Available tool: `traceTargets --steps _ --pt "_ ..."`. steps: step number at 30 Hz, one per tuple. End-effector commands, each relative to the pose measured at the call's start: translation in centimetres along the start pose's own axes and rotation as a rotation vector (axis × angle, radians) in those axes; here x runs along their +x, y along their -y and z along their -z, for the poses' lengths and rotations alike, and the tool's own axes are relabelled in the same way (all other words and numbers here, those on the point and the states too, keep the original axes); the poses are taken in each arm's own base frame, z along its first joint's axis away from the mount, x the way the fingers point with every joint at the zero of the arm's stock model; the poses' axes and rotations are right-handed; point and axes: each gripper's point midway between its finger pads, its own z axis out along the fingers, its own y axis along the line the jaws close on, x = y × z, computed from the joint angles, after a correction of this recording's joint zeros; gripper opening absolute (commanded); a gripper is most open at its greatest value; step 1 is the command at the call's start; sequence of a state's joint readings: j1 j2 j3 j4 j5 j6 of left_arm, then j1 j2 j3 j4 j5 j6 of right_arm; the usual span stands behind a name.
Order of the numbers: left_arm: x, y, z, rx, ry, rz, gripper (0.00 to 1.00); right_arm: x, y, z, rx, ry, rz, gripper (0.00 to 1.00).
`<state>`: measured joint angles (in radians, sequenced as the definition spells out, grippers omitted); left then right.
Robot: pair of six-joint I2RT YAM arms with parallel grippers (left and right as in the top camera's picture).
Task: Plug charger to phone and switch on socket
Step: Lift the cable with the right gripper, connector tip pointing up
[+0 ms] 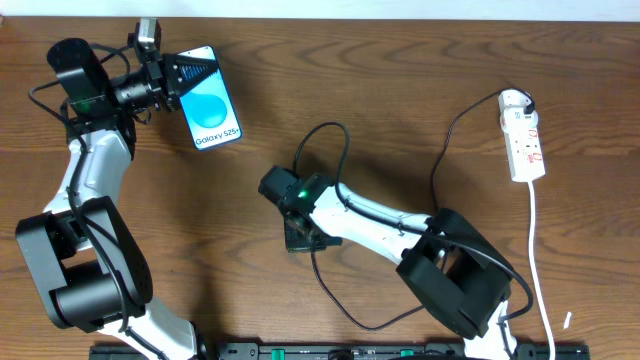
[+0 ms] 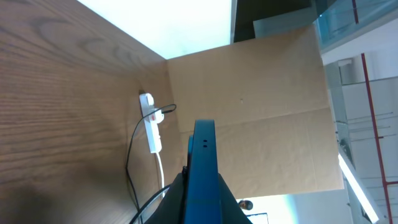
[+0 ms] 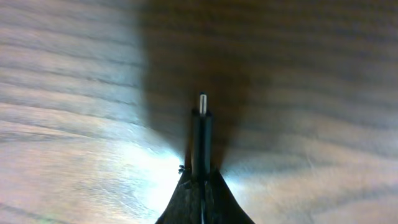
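The phone (image 1: 212, 110), blue screen up, is tilted at the table's far left, and my left gripper (image 1: 192, 72) is shut on its upper end. The left wrist view shows the phone (image 2: 204, 155) edge-on between the fingers of the left gripper (image 2: 203, 196). My right gripper (image 1: 302, 236) is near the table's middle, shut on the charger's small plug tip (image 3: 202, 127), which points out over the wood. The charger's thin black cable (image 1: 443, 150) runs to the white socket (image 1: 525, 135) at the far right, where its black plug (image 1: 526, 101) sits in the top end.
The socket's white cord (image 1: 537, 250) trails toward the front edge on the right. Slack charger cable loops behind the right arm (image 1: 333, 128) and in front of it (image 1: 340, 300). A cardboard wall (image 2: 261, 106) stands beyond the socket (image 2: 151, 124).
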<state>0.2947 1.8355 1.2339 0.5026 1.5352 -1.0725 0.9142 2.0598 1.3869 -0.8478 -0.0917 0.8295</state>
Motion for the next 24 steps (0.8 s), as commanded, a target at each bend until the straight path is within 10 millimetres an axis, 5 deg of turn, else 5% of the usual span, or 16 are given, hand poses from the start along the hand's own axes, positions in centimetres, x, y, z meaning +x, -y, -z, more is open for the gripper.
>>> traceTargets --steps 1,10,15,20,24 --pt "-0.7 1.0 1.0 -0.007 0.033 -0.032 0.08 0.6 1.7 -3.4 0.018 -0.085 0.089 0.01" --pt "-1.3 0.8 2.4 -0.015 0.064 -0.031 0.07 -2.4 -4.1 1.3 -0.412 -0.012 0.354 0.01" --pt "-1.5 0.8 2.8 -0.019 0.076 -0.030 0.07 -2.6 -5.4 3.6 -0.621 -0.051 0.398 0.02" --pt "-1.6 0.7 3.0 -0.020 0.081 -0.029 0.08 -1.9 -7.4 9.2 -1.033 -0.107 0.528 0.03" --pt "-1.6 0.7 3.0 -0.019 0.081 -0.001 0.07 -2.7 -7.8 11.8 -1.193 -0.058 0.602 0.03"
